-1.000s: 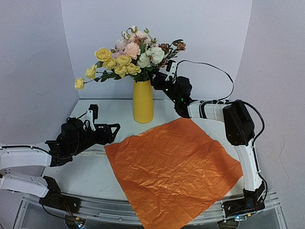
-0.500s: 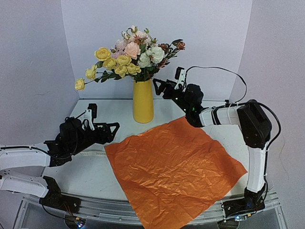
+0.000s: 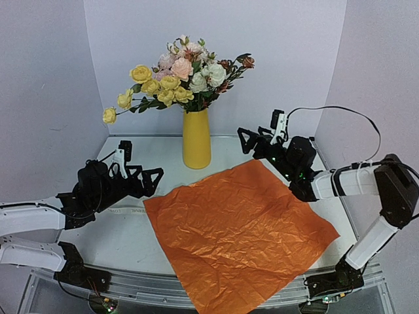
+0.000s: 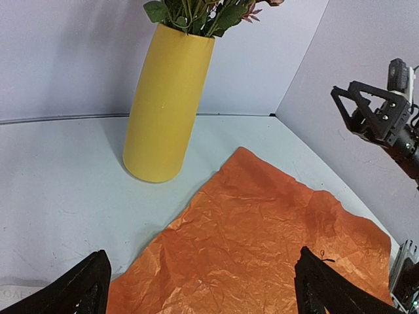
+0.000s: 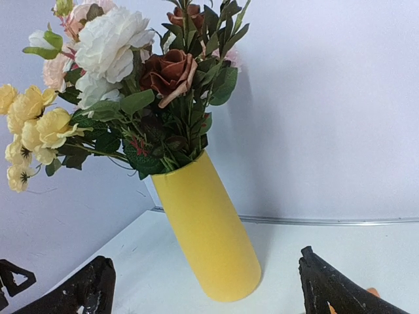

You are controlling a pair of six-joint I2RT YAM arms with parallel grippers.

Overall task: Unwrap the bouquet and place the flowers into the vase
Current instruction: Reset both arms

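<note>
In the top view, the flowers (image 3: pixel 180 75) stand in the vase (image 3: pixel 196 139) at the upper centre of the frame. The orange paper (image 3: pixel 239 229) lies flat on the table (image 3: pixel 124 235) in the lower half. The left gripper (image 3: pixel 139 171) is at middle left and the right gripper (image 3: pixel 260 134) at middle right, both spread wide and empty. We judge that the task is nearly done and only the retreat remains. To do it well, we should pull each arm back low and outward, away from the blooms and the vase, and not drag the paper.

In the left wrist view, the vase (image 4: pixel 167 108) is at the upper left and the paper fills the lower right. Its own fingers are far apart at the bottom corners.

In the right wrist view, the vase is in the centre with the blooms above it, apart from both fingers.

One second ago the right gripper was beside the stems, just right of the vase mouth. Now it is well to the right. The left gripper hardly moved.
</note>
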